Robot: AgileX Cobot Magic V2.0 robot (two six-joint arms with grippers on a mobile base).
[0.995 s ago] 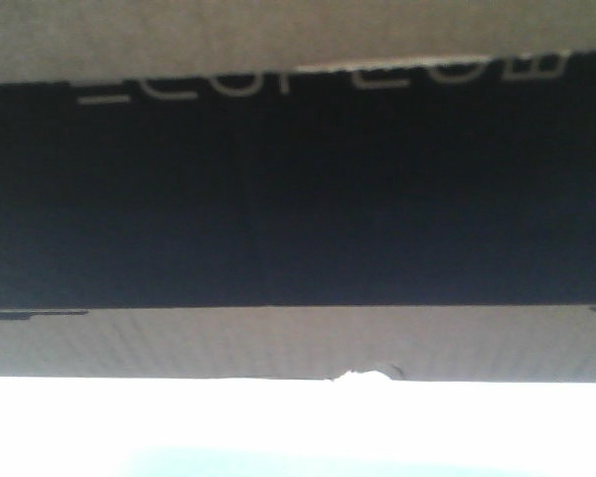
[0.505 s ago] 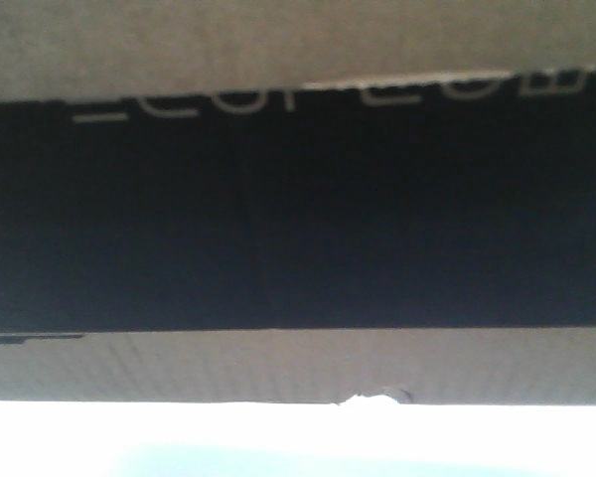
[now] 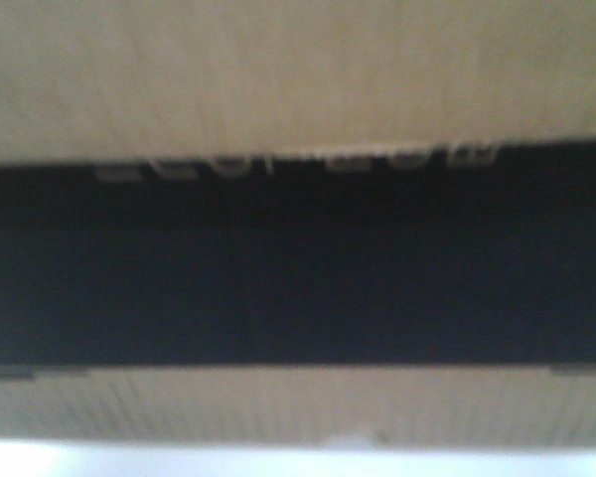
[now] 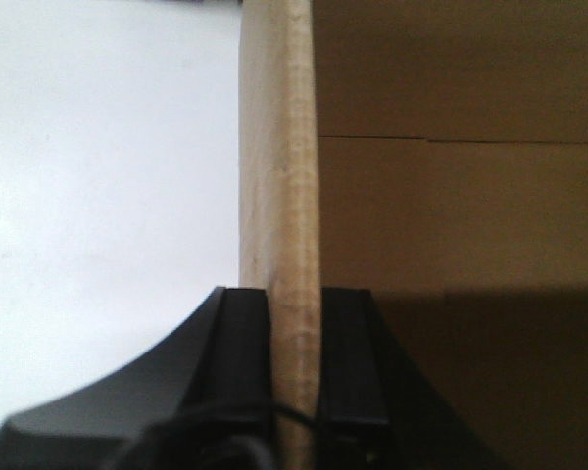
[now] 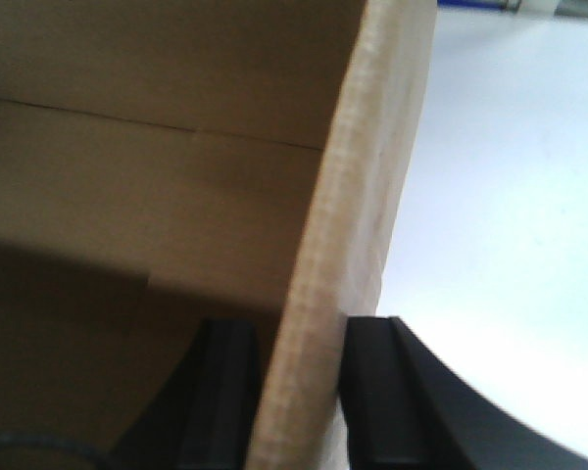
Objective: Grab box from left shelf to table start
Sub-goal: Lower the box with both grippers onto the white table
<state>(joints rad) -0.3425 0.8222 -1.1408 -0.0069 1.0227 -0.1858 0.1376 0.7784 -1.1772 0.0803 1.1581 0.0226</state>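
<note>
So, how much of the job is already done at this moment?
Done: the box is gripped, the left gripper and the right gripper each clamping a cardboard wall. In hand: carrying it, with the white table beside and under it. Left: setting it down and releasing; contact cannot be told.

The box (image 3: 298, 288) stands right in front of the front camera and spans the view from left edge to right edge, with a thin strip of the table (image 3: 79, 462) below its bottom edge. The left gripper (image 4: 294, 392) straddles one upright wall of the box, the table to that wall's left. The right gripper (image 5: 294, 392) straddles the opposite wall, the table to its right.
</note>
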